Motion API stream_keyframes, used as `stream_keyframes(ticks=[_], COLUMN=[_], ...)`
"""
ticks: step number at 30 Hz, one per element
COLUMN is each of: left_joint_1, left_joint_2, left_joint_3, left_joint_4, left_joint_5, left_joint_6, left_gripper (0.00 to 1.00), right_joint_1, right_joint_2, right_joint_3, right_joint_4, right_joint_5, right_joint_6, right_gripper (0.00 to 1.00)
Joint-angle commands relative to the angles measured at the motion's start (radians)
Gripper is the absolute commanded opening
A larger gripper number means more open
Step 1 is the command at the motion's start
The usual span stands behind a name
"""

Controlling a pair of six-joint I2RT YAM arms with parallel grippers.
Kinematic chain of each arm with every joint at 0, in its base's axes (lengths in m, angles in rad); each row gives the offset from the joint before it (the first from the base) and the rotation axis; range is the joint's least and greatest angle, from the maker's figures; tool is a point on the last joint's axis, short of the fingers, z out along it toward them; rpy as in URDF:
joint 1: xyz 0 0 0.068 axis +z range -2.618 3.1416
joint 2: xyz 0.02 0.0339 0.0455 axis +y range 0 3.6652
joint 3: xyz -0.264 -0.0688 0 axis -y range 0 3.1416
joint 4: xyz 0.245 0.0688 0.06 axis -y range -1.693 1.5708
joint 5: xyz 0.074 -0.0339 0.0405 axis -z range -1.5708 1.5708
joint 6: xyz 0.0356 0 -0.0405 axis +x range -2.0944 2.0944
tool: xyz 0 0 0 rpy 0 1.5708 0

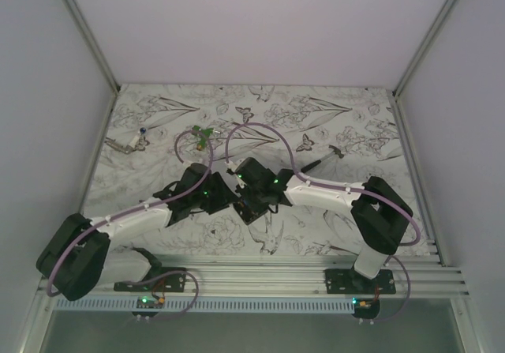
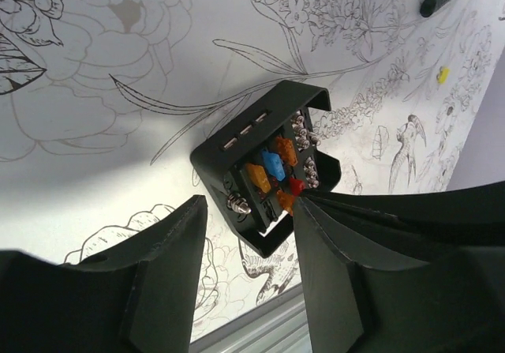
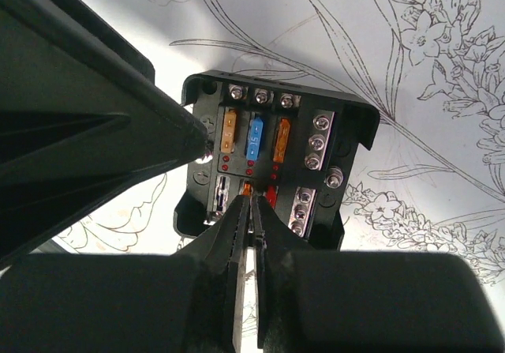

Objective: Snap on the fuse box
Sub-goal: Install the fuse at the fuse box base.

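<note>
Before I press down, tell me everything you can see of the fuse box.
The fuse box is a small black plastic box, uncovered, lying face up on the flower-printed table between the arms. Inside sit two rows of fuses, orange, blue, orange, then orange and red, with silver screw terminals along one side. The right gripper, fingers together, has its tips at the second row. The open left gripper straddles one corner, a finger seemingly against its wall.

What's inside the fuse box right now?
Inside the fuse box: two orange fuses and a blue fuse in the upper row, silver screws alongside. The right gripper covers part of the lower row.
</note>
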Motion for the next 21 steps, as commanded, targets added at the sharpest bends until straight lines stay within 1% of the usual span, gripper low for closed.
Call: stream_keyframes(ticks=[1,6,9,11,15,21], left_joint_1=[0.000,-0.001,-0.002,-0.003,-0.003,-0.003], left_joint_2=[-0.025,0.020,0.059,0.066,0.092,0.140], left_joint_3=[-0.004,0.018,0.028,0.028,0.040,0.070], left_joint_4=[-0.047,-0.048,-0.046,-0.045,-0.042,-0.029], left_joint_5=[-0.009,0.020,0.022,0.013,0.015,0.032], left_joint_6=[0.031,0.045,0.050,0.050,0.054,0.058], left_gripper=[0.51,0.51,0.48,0.46,0.41,0.30], right_joint_1=[-0.006,-0.006,-0.006,-0.006,-0.006,-0.004], right_joint_2=[-0.012,0.018,0.041,0.059,0.094,0.135], right_joint_3=[0.002,0.011,0.023,0.033,0.048,0.067], right_joint_4=[0.020,0.003,-0.019,-0.030,-0.061,-0.119], right_joint_5=[-0.016,-0.028,-0.026,-0.020,-0.018,0.019], right_joint_6=[0.027,0.031,0.031,0.031,0.031,0.022], right_gripper=[0.10,0.04,0.02,0.00,0.00,0.00])
